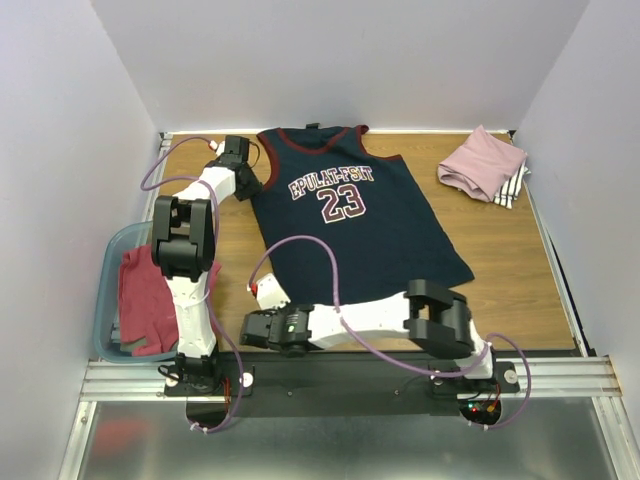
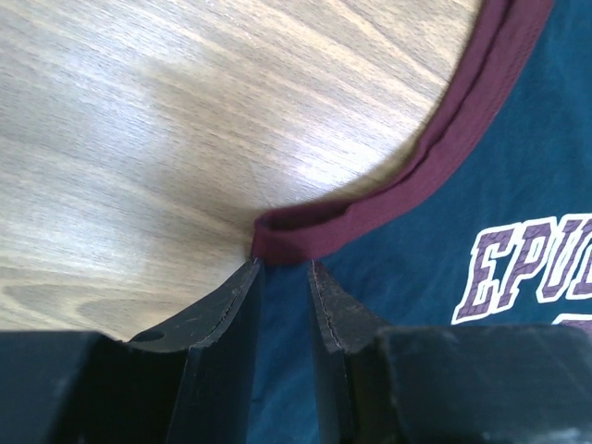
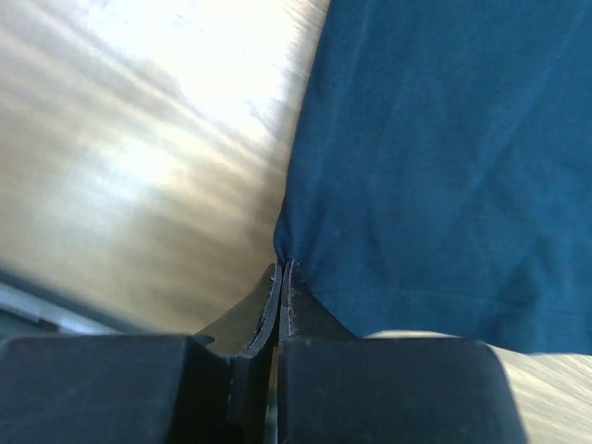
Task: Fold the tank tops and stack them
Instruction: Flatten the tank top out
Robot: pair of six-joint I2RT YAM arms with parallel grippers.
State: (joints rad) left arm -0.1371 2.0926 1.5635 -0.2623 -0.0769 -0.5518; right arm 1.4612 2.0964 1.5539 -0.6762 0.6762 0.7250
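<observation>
The navy jersey [image 1: 350,215] with maroon trim and a white-outlined maroon "23" lies spread flat on the wooden table. My left gripper [image 1: 250,178] is at its left armhole. In the left wrist view the gripper [image 2: 282,264] has navy cloth between its fingers, and the maroon trim [image 2: 305,231] bunches at the tips. My right gripper [image 1: 262,292] is at the jersey's near left corner, shut on the hem corner in the right wrist view [image 3: 285,266]. A dusty pink top [image 1: 480,162] lies folded on a white striped one [image 1: 514,186] at the far right. Red tops [image 1: 140,295] sit in the tub.
The translucent teal tub [image 1: 108,265] stands on the table's near left corner beside the left arm. White walls close in the far, left and right sides. A metal rail [image 1: 350,375] runs along the near edge under the arm bases.
</observation>
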